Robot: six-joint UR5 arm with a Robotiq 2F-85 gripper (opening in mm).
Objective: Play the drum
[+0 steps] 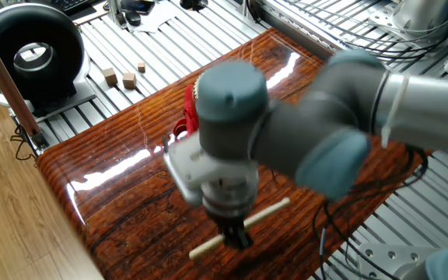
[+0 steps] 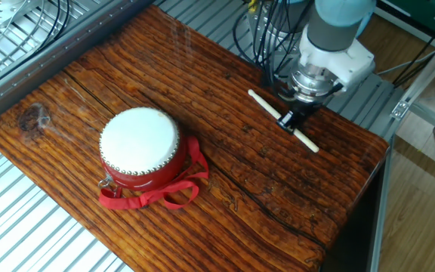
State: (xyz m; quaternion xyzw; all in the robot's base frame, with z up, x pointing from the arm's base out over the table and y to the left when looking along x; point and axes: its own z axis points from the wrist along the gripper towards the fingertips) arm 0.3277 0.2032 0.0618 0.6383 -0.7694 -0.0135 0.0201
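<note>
From where I stand, the gripper [image 2: 289, 121] has its dark jaws clenched around the middle of a thin drumstick [image 2: 283, 121], a pale, smooth wooden rod held roughly level above the worktop [image 2: 225, 189], presumably gripped mid-length so it balances for a swing. The drum [image 2: 140, 147] sits well apart toward the other end, upright, its cream skin facing up and ready to be struck; its glossy red barrel is ringed with small studs, red ribbon straps [image 2: 165, 193] trailing loose beside it. The worktop is glossy, dark, strongly grained wood.
</note>
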